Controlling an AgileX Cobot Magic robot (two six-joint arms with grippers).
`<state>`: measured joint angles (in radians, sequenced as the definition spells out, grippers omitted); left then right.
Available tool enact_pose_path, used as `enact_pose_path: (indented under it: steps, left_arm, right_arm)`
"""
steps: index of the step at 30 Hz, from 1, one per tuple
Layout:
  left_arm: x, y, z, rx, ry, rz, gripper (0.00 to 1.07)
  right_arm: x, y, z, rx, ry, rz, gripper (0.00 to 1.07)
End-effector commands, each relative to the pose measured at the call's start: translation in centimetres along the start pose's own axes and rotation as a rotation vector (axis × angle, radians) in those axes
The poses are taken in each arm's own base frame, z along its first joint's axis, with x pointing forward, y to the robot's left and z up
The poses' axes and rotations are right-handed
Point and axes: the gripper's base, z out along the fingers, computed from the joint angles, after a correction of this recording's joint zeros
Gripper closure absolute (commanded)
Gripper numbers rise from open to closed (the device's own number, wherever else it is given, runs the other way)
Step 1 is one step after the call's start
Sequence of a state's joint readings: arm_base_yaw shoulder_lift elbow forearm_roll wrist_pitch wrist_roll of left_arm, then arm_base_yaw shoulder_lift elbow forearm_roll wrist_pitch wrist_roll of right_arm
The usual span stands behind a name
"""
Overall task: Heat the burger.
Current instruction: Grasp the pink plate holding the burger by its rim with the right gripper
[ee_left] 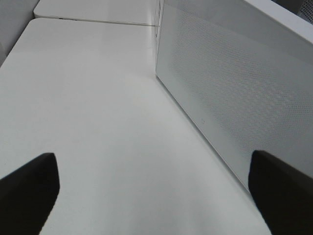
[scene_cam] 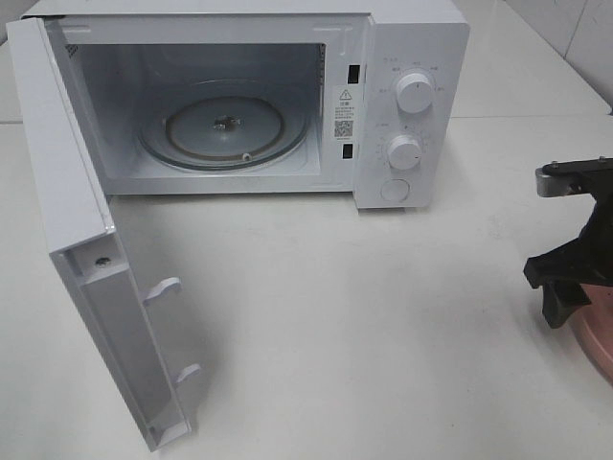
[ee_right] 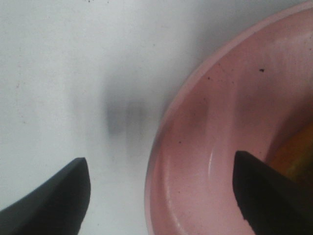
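- Right jaws stand apart, straddling the rim of the pink plate (ee_right: 205, 161): one jaw over the bare surface (ee_right: 58, 58), the other over the plate's well. Nothing is gripped.
- Of the burger (ee_right: 299, 149) only a golden-brown sliver shows, on the plate just beyond the inner jaw. The high camera cuts it off.
- Left jaws are likewise apart and empty, with the open microwave door (ee_left: 234, 98) just beside one of them.
- Risk: a pinch on that thin, sloped rim looks shallow. If it slips, the plate tips away from the jaws and the burger slides or sheds its layers.
- Risk: held by one edge, the plate may sag under the burger's weight on the side away from the jaws.
- Risk: the microwave (scene_cam: 412, 57) and its turntable (scene_cam: 225, 129) lie well apart from the right jaws. A long carry gives the grip time to creep, and the plate could clip the cavity lip.
- Risk: the left jaws nudging the door would swing it into the path.
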<state>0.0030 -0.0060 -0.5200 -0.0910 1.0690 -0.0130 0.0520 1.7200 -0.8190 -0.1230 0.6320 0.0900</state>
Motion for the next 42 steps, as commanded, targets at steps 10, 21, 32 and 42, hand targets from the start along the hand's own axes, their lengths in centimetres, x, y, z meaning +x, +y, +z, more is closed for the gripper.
enact_pose_path:
  steps: [10, 21, 32, 42]
  left_arm:
    - [0.2, 0.0, -0.2, 0.000, -0.012, 0.003, 0.09]
    - [0.2, 0.0, -0.2, 0.000, -0.012, 0.003, 0.09]
    - [0.2, 0.0, -0.2, 0.000, -0.012, 0.003, 0.09]
    - [0.2, 0.0, -0.2, 0.000, -0.012, 0.003, 0.09]
  right_arm:
    - [-0.6, 0.1, 2.0, -0.001, 0.017, -0.005, 0.24]
    - [-0.8, 0.2, 3.4, -0.005, 0.031, 0.002, 0.25]
    - [-0.5, 0.3, 4.1, -0.001, 0.078, 0.025, 0.51]
    - [-0.5, 0.2, 4.1, 0.009, 0.081, 0.013, 1.07]
